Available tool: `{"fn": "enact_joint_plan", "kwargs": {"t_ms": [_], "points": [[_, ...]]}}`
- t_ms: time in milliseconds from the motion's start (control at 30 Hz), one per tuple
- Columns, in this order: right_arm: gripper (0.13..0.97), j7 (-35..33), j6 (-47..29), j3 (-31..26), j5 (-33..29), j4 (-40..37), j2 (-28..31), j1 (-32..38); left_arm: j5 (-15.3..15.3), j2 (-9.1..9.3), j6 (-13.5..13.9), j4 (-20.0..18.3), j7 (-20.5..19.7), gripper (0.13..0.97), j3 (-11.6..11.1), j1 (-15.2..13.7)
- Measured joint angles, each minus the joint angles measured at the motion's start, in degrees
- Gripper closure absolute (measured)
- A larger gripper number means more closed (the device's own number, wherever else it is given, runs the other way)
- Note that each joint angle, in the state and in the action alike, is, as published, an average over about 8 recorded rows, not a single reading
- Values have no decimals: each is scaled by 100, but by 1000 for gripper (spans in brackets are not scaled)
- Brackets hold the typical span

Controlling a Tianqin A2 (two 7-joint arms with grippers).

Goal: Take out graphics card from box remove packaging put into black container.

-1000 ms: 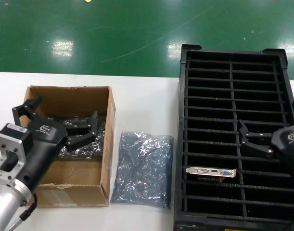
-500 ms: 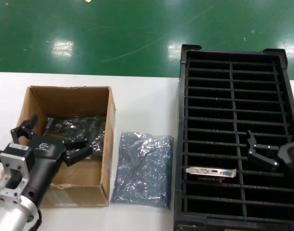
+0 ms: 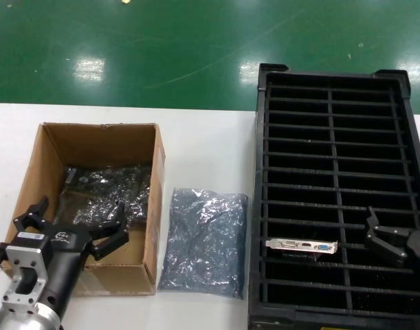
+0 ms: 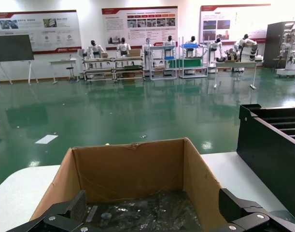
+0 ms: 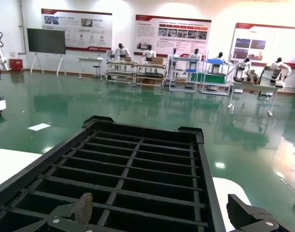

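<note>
Hovering spread open over the box's (image 3: pixel 100 206) near end, your left tool (image 3: pixel 71 232) has a bagged graphics card (image 3: pixel 106 189) just ahead, lying crosswise; right tool (image 3: pixel 387 242), open, waits over the black container (image 3: pixel 333 79)

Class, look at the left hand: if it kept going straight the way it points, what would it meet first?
The left hand, open, points over the box's near edge. Going straight on, it would likely pass above the bagged items and meet the box's far wall first, though depth is uncertain.
</note>
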Motion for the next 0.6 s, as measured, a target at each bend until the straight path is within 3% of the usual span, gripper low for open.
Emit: {"fn": "enact_joint_plan", "kwargs": {"t_ms": [600], "points": [[129,-43,40,-5,60,-8,-5,-25,-75,28,-26,25,85,132,-1,14]]}}
